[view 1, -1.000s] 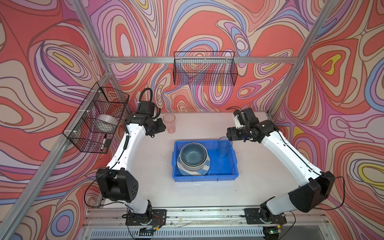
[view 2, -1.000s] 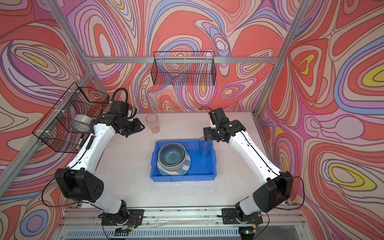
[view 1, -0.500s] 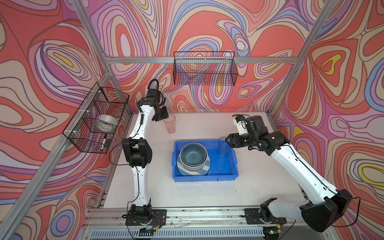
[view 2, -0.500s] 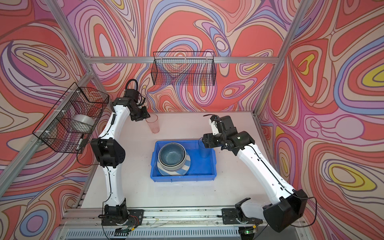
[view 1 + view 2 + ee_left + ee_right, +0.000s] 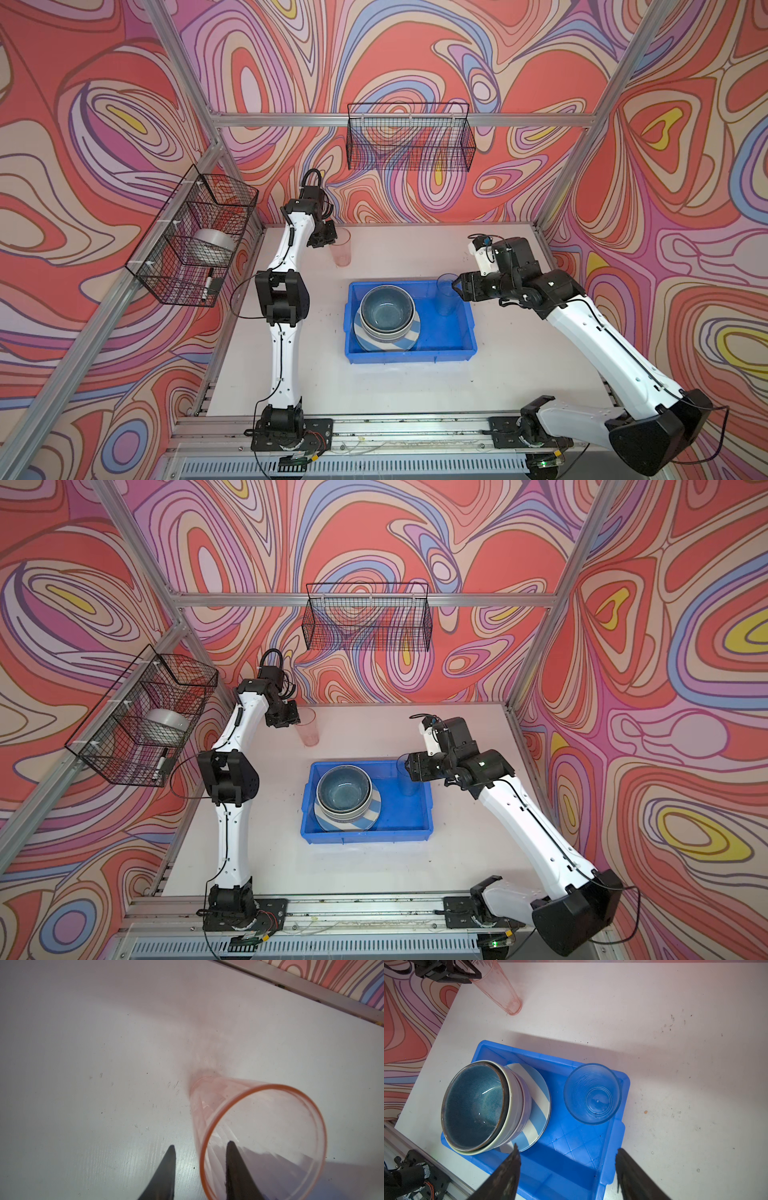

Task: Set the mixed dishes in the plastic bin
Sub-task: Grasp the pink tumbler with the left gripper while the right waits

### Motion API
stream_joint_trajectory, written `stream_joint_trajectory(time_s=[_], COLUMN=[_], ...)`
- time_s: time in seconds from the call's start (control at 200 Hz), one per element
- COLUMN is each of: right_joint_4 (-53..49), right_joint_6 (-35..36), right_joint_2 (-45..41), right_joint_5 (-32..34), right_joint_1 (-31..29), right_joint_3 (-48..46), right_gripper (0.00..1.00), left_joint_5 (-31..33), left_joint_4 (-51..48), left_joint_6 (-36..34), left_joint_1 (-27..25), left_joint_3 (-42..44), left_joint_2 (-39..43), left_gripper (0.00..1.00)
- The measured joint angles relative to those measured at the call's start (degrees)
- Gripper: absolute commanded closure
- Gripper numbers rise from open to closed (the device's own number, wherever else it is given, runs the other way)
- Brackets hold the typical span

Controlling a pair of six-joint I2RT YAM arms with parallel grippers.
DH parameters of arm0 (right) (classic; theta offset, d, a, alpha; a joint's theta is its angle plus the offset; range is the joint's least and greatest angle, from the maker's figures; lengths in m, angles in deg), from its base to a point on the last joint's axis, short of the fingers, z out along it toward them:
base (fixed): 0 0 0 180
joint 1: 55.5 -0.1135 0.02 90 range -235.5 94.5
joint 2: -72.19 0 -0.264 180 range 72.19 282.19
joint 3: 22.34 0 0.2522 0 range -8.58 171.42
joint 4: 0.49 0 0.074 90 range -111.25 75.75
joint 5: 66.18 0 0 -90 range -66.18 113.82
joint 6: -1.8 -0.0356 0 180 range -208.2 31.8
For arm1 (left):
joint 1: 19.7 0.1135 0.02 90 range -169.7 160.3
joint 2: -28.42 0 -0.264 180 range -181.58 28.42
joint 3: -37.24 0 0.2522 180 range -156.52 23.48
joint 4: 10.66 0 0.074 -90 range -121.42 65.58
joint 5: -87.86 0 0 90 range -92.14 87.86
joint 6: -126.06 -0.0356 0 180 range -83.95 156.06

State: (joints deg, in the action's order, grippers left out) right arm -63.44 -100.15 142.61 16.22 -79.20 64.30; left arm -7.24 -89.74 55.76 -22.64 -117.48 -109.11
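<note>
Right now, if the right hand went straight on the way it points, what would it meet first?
Probably the bluish tumbler, standing upright in the blue bin, straight ahead between the fingers of the open right hand. Whether they would pass over its rim I cannot tell.

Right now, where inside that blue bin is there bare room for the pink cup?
The blue bin has bare floor in its right half, bordered by the striped plate, the bluish tumbler and the near wall. Its left half is crowded with stacked bowls.
</note>
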Motion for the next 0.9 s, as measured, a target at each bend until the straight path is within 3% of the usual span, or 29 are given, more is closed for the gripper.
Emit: stream_joint_trajectory(time_s=[0.306, 0.391, 0.716, 0.897], right_joint_4=[0.8, 1.1, 2.5, 2.6], right_joint_6=[-1.6, -2.0, -3.9, -4.5], right_joint_2=[0.0, 0.0, 0.0, 2.4], right_joint_5=[-1.6, -2.5, -4.3, -1.3], right_joint_1=[0.0, 0.0, -0.9, -8.4], right_joint_3=[0.0, -0.1, 0.1, 4.6], right_gripper=[0.30, 0.31, 0.35, 0.37], left_joint_5=[0.0, 0.2, 0.9, 1.2], left_joint_4=[0.7, 1.1, 4.6, 4.7], left_joint_6=[0.4, 0.7, 3.3, 4.1], left_joint_1=[0.0, 0.0, 0.0, 0.0], left_joint_3=[3.5, 5.6, 17.9, 23.4], left_joint_2=[-0.1, -0.1, 7.7, 17.2], left_gripper=[0.91, 1.00, 1.00, 1.00])
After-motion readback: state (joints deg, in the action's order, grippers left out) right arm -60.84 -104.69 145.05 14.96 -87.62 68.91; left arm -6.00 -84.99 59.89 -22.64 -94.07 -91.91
